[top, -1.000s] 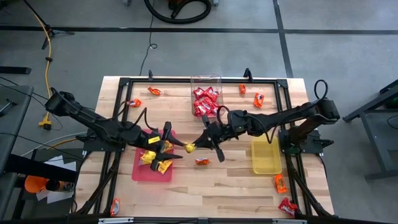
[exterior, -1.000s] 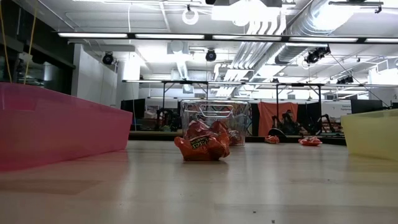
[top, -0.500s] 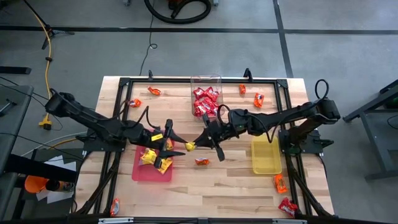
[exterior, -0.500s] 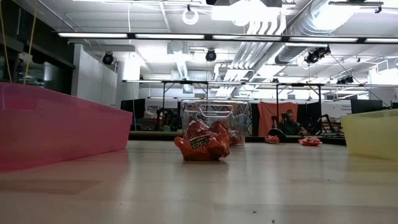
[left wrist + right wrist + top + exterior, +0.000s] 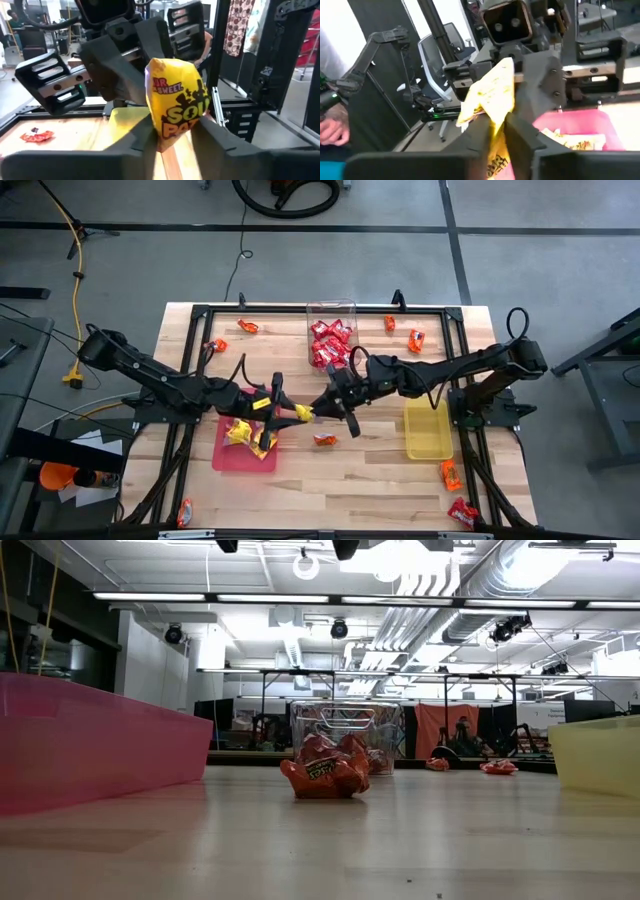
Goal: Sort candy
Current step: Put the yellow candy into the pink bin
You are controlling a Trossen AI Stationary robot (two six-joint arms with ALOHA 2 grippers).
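Note:
A yellow candy packet (image 5: 303, 413) hangs in the air between the pink tray (image 5: 226, 458) and the yellow tray (image 5: 427, 430). My left gripper (image 5: 293, 415) comes at it from the table's left and my right gripper (image 5: 317, 409) from the right; the right is shut on it, the left still closing. The left wrist view shows the packet (image 5: 175, 95) face on, with my left gripper (image 5: 175, 134) below it. In the right wrist view the packet (image 5: 492, 90) is above my right gripper (image 5: 495, 132). More yellow packets (image 5: 248, 435) lie in the pink tray. An orange packet (image 5: 324, 440) rests on the table. My left gripper is closing its two fingers around the packet's end on the table's left (image 5: 169, 134), coming level from the table's left. The packet is clear of the table. My right gripper pinches the packet's opposite end (image 5: 496, 125) between its two fingers, level from the table's right.
A clear tub (image 5: 332, 330) of red packets stands toward the far edge. Loose packets lie near the far edge (image 5: 248, 327) (image 5: 415, 340), the right near corner (image 5: 451, 473) and the left near corner (image 5: 185, 512). In the low view the orange packet (image 5: 325, 772) lies between both trays.
My left gripper has moved from above the pink tray toward the table's right, up to the yellow packet that my right gripper holds, and its fingers are now closing around it. My right gripper and the packet have stayed nearly in place.

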